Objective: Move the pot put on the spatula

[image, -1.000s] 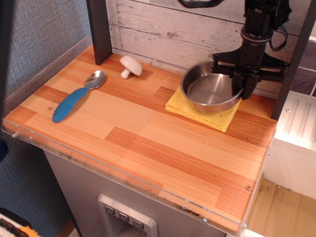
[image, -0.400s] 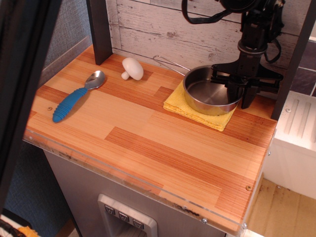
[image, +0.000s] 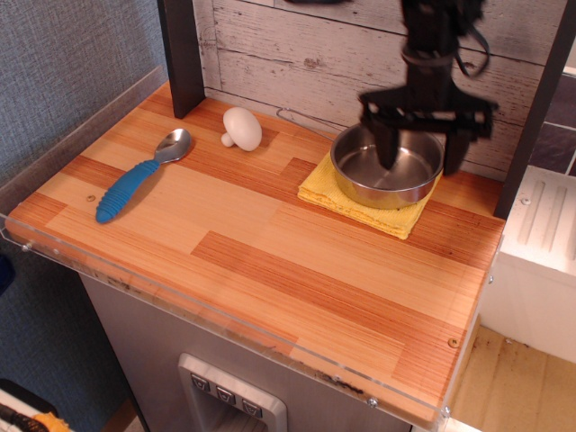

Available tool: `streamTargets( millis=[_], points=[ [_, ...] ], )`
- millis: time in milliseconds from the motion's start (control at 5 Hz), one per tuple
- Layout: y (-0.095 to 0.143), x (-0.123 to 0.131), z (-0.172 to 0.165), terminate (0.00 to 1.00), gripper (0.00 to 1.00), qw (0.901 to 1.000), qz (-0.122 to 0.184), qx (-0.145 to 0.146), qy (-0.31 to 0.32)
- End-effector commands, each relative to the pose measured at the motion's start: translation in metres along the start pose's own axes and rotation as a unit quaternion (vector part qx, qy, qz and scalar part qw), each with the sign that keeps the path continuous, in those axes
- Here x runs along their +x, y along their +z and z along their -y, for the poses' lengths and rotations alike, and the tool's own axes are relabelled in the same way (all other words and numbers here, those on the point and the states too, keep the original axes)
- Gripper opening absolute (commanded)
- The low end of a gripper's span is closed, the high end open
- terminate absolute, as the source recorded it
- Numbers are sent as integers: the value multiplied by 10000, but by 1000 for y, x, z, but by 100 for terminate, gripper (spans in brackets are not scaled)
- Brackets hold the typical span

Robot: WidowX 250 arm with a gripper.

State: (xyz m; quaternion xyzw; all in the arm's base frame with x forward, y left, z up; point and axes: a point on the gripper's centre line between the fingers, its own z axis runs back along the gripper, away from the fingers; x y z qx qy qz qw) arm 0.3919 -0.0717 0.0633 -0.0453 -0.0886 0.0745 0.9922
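A: What lies nearest on the wooden table (image: 270, 261)?

B: A spoon-shaped spatula (image: 142, 175) with a ribbed blue handle and a shiny metal bowl, lying toward the left edge. Behind it, closer to the back wall, a white mushroom (image: 240, 129) rests on its side.

A: And the pot (image: 387, 166)?

B: Well apart from the spatula, on the right side of the table. It sits flat on a folded yellow cloth (image: 364, 196). It is a small, shallow, round steel pan, bright and mirror-like inside, wider than the mushroom. Its thin wire loop handle runs out to the left toward the whitewashed plank wall (image: 306, 45).

A: The gripper (image: 421, 144)?

B: Black, hanging above the pot with its fingers spread wide; one finger dips over the pan's inside, the other hangs by the right rim. It holds nothing, though it is blurred
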Motion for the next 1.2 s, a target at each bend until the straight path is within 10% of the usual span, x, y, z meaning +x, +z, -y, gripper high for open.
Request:
streamTargets(
  millis=[0,600,800,1000],
  points=[
    [58,-29,-43,0,100,9992,-34,-48,-401],
    [35,-57,-105,0,100,9784,-695,1267,-1481],
    [35,-57,-105,0,100,9784,-695,1267,-1481],
    [35,-57,-105,100,100,9784,-695,1267,-1481]
  ],
)
